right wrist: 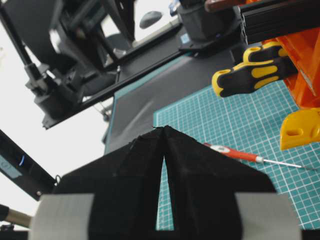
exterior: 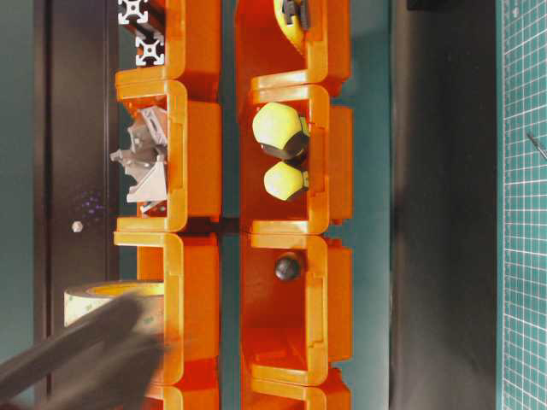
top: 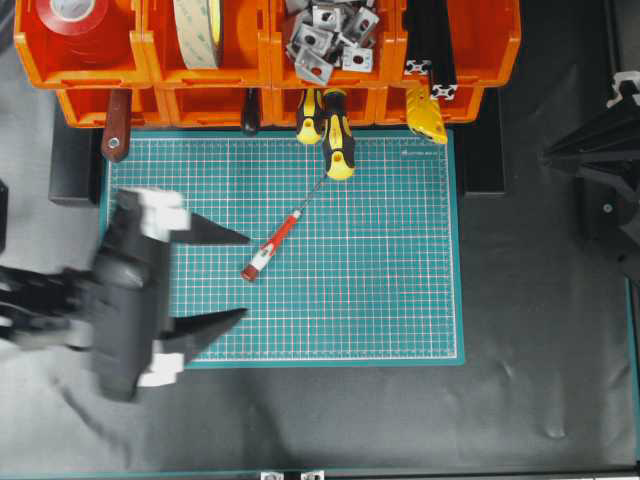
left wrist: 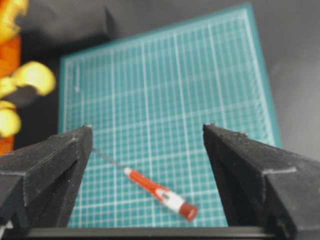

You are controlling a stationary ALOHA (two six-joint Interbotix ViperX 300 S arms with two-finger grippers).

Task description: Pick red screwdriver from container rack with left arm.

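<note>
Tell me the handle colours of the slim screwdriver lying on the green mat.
Bright red, a white band, dark-red end cap; clearest in the left wrist view.

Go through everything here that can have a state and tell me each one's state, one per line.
red screwdriver: lying loose on the green mat, not gripped
left gripper: open, empty
right gripper: shut, empty
yellow-and-black screwdrivers: stowed in the container rack, handles sticking out
</note>
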